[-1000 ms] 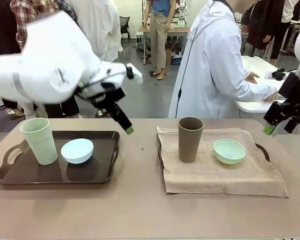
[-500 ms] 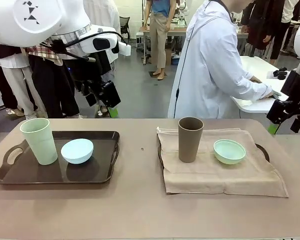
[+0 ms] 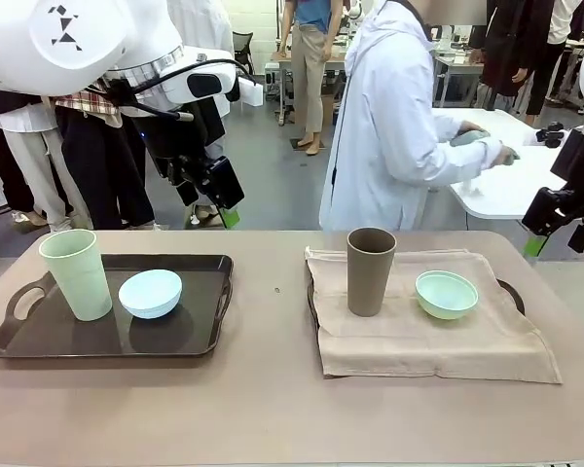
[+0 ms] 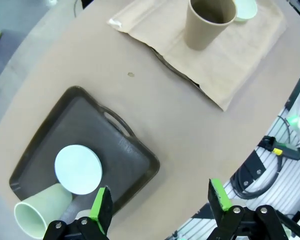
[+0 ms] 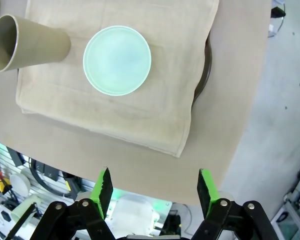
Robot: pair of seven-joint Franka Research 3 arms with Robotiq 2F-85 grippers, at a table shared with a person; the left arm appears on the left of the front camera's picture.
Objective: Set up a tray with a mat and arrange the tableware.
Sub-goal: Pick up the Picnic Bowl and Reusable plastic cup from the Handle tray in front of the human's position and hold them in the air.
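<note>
Left hand point(image 4: 160, 197) hangs raised over the far edge of the counter point(image 3: 273, 399), up and to the left of the brown tumbler point(image 3: 371, 270), its green-padded fingers spread wide with nothing between them. Right hand point(image 5: 152, 187) is likewise spread and empty, lifted off the counter's end to the right of that tumbler.

The counter is a plain tan surface with one small dark speck point(image 3: 277, 289) left of the tumbler. Beyond it is a workshop floor, where a person in a white coat point(image 3: 389, 126) stands behind the tumbler, turned toward a white table point(image 3: 496, 195).

The brown tumbler stands upright and empty on a beige mat point(image 3: 419, 345) draped over a tray whose dark rim point(image 3: 511, 288) peeks out. A mint green bowl point(image 3: 446, 294), empty, sits just right of the tumbler on the same mat. Well to the tumbler's left lies a bare dark tray point(image 3: 200, 341) holding a pale green tumbler point(image 3: 76, 274), upright, and a light blue bowl point(image 3: 150, 293) beside it.
</note>
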